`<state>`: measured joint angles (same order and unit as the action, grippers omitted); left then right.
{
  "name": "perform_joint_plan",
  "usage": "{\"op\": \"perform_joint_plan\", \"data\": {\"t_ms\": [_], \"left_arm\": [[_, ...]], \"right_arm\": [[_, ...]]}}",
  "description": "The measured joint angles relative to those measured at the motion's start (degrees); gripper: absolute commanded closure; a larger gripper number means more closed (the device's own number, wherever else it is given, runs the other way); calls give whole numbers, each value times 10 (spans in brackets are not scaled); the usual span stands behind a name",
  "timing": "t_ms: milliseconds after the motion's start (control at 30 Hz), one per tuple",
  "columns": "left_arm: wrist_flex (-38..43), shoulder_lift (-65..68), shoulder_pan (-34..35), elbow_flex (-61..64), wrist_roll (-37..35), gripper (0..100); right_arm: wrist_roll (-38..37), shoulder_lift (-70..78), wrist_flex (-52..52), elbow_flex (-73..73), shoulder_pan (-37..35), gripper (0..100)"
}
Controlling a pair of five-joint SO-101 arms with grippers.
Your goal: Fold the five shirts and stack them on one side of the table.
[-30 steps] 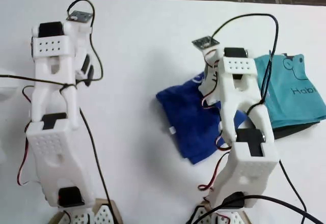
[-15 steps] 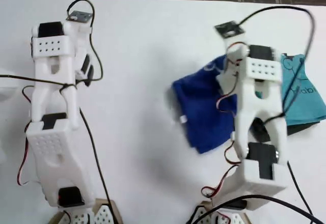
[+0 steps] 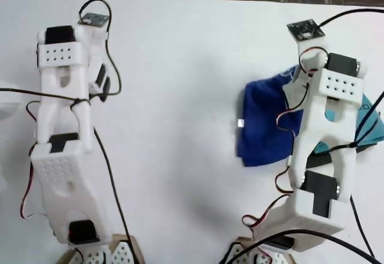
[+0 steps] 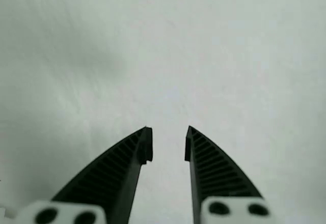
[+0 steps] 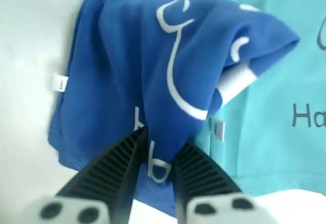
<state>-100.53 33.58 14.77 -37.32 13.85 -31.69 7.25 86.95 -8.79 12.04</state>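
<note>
A folded blue shirt [image 3: 264, 123] with white print lies at the right of the table, partly over a teal shirt [image 3: 367, 120] that rests on a dark one. In the right wrist view the blue shirt [image 5: 127, 76] bunches up between the black fingers of my right gripper [image 5: 160, 137], which is shut on a raised fold; the teal shirt [image 5: 275, 96] lies beside it. The right arm [image 3: 327, 90] stands above both shirts. My left gripper [image 4: 168, 142] hangs open over bare white table, nothing between its fingers, at the far left [image 3: 101, 79].
The white table [image 3: 174, 96] spreads between the two arms. Black and red cables hang from both arms. The far table edge runs along the back, with a dark floor behind it.
My right arm has swung to the right, dragging the blue shirt with it toward and onto the teal shirt. The left arm has not moved.
</note>
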Motion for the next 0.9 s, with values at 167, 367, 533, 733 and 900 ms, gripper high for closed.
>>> {"op": "perform_joint_plan", "data": {"t_ms": [167,367,533,733,900], "left_arm": [[0,0,0,0,0,868],[0,0,0,0,0,868],[0,0,0,0,0,868],[0,0,0,0,0,868],[0,0,0,0,0,868]], "right_arm": [[-1,0,53,-65,-18,978],[-1,0,91,-142,-18,978],[-1,0,91,-152,-17,978],[-2,0,91,-170,9,978],[-6,0,91,-206,40,978]]}}
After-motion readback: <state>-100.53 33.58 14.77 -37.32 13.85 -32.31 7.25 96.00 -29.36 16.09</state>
